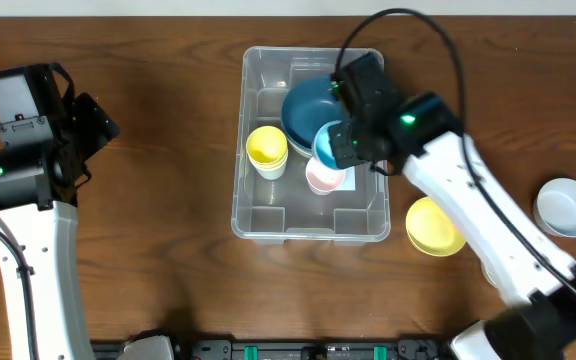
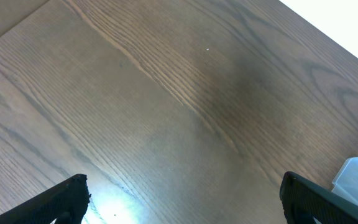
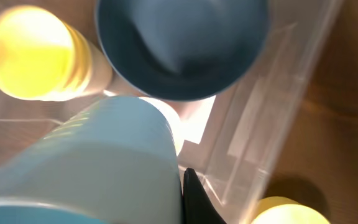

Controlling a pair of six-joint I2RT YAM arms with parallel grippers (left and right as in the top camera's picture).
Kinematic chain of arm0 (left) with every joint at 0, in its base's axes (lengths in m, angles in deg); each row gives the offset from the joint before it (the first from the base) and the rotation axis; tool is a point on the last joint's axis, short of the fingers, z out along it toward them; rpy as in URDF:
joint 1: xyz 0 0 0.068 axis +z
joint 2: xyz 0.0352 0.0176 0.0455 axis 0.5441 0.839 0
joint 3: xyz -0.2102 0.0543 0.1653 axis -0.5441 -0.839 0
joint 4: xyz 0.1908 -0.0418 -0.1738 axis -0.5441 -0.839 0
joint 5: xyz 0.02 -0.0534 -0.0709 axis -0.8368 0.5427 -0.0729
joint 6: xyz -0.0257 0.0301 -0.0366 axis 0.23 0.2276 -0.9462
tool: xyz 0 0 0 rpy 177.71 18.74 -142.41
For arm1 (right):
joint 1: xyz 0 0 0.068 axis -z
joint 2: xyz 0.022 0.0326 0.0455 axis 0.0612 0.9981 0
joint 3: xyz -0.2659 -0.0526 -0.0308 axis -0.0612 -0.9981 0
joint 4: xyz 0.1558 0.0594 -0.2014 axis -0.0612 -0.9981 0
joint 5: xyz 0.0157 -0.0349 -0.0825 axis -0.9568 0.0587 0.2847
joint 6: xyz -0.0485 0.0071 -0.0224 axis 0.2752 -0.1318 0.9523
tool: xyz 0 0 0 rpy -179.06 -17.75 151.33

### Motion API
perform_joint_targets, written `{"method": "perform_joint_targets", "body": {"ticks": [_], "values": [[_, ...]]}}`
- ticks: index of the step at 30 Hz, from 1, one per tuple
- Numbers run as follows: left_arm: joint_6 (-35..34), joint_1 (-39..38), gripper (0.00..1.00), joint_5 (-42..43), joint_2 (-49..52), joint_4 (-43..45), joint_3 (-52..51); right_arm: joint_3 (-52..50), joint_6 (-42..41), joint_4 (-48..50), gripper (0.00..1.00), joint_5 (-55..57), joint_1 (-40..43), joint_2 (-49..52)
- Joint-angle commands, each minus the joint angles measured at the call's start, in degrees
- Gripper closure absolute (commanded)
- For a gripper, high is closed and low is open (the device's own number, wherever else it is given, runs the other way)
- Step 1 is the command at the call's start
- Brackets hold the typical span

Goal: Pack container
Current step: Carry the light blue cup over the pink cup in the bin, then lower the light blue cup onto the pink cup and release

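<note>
over container (image 1: 258, 218) | right gripper (image 1: 341, 150) pinches light-blue cup (image 1: 325, 138) | left gripper (image 2: 184, 194) wide open

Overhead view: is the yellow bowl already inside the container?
No, the yellow bowl rests on the table outside the container, just off its right wall.

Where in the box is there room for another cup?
The container is bare at its near end, below the yellow cup and pink cup. The middle is crowded: the blue bowl, and the right gripper holding a light blue cup.
</note>
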Motion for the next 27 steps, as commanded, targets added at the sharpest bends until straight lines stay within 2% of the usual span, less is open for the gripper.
{"method": "perform_joint_targets", "body": {"ticks": [1,8,10,11,13,16,27], "values": [[-0.07,0.26,0.02,-0.63,0.33,-0.04,0.61,-0.50,-0.79,-0.85,0.99,0.85,-1.25,3.45],[-0.07,0.26,0.02,-0.63,0.33,-0.07,0.61,-0.52,-1.38,-1.44,0.99,0.85,-1.27,7.48],[-0.07,0.26,0.02,-0.63,0.33,-0.04,0.61,-0.52,-1.38,-1.42,0.95,0.83,-1.29,7.52],[-0.07,0.26,0.02,-0.63,0.33,-0.04,0.61,-0.52,-1.38,-1.42,0.91,0.85,-1.27,7.52],[-0.07,0.26,0.02,-0.63,0.33,-0.07,0.61,-0.52,-1.38,-1.44,0.66,0.85,-1.27,7.52],[-0.07,0.26,0.02,-0.63,0.33,-0.04,0.61,-0.52,-1.36,-1.40,0.53,0.85,-1.27,7.52],[-0.07,0.26,0.02,-0.63,0.33,-0.04,0.61,-0.28,-0.92,0.07,0.54,-1.11,-0.72,7.28]]}}
